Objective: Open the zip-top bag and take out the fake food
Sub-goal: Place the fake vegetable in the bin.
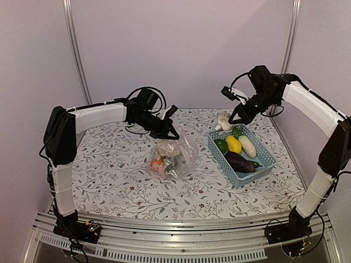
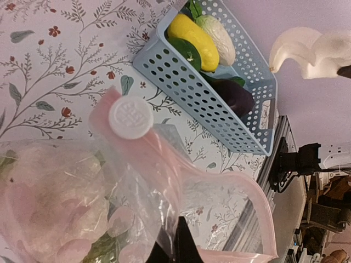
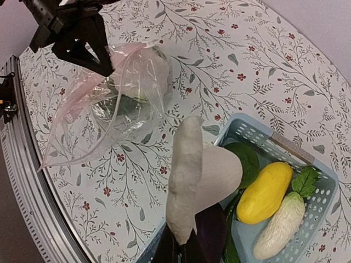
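Nearest in the top view, an aluminium rail (image 1: 181,233) crosses the bottom; at centre the clear, crinkly zip-top bag (image 1: 174,156) slumps on the floral tablecloth (image 1: 109,164), some fake food (image 1: 157,163) inside, the left gripper (image 1: 173,133) pinched shut on its upper rim. Right of centre, the right gripper (image 1: 234,118) clamps a white cauliflower-like toy (image 1: 222,121) above the light-blue slotted plastic basket (image 1: 256,175). Left wrist view: closed fingertips (image 2: 186,249) trap thin pink-edged film, probably limp and slippery, so the stiffer zip band is the better hold. Right wrist view: the white piece looks light, rigid and smooth.
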Available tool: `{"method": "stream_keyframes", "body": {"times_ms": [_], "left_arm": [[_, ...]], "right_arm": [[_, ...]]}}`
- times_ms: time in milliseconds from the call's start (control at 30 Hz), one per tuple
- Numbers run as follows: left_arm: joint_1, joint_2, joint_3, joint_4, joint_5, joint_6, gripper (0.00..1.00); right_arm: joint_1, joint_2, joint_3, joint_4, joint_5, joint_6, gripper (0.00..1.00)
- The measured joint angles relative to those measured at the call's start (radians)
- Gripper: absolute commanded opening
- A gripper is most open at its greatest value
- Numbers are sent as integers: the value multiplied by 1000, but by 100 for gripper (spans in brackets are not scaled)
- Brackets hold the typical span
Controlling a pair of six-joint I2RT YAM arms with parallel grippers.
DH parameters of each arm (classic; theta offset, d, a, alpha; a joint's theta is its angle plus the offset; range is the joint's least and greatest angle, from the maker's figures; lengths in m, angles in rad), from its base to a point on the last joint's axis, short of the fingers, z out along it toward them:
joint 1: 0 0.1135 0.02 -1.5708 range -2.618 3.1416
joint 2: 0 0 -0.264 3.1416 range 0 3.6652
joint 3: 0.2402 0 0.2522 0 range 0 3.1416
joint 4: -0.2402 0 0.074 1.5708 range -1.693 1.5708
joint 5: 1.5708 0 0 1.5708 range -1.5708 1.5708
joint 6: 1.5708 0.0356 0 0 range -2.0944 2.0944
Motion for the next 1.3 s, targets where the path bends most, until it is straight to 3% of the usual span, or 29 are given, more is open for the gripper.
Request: {"method": "stream_keyframes", "body": {"times_ms": [333,600,900,967,1133,1300], "left_arm": [[0,-32,0,-3,-13,7,0],[0,-32,0,-11,-12,7,0],[0,-32,0,-13,-4,7,0],[0,-32,0,-14,2,7,0],[0,-32,0,-15,6,7,0],[0,-32,0,-19,6,7,0]], "right_arm": [[-70,18,1,-245,222,-73,0],[-99,58,-49,-290,374,-131,1],[-107,175,-46,-296,394,-137,3],[-108,220,-35,-299,387,-136,10],[-107,317,14,-295,355,-114,38],[-107,317,53,-296,341,-69,51]]}}
